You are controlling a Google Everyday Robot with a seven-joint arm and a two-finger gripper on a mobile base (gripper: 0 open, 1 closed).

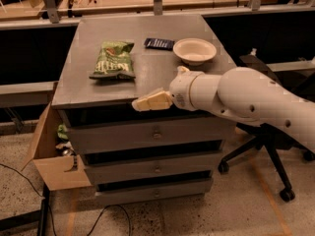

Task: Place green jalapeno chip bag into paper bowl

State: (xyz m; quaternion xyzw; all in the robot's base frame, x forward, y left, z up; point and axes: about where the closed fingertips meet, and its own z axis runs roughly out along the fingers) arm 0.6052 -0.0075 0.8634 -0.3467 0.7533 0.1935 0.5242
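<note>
The green jalapeno chip bag (112, 60) lies flat on the left part of the grey cabinet top (147, 77). The off-white paper bowl (195, 50) stands at the back right of the top and holds nothing. My gripper (142, 103) hangs over the front edge of the top, below and to the right of the bag, at the end of my white arm (246, 100) that reaches in from the right. It holds nothing.
A small dark flat packet (159, 44) lies between the bag and the bowl. The cabinet has several drawers (155, 134). An open cardboard box (51, 156) stands at its left. An office chair (266, 146) stands at the right. A wooden bench runs behind.
</note>
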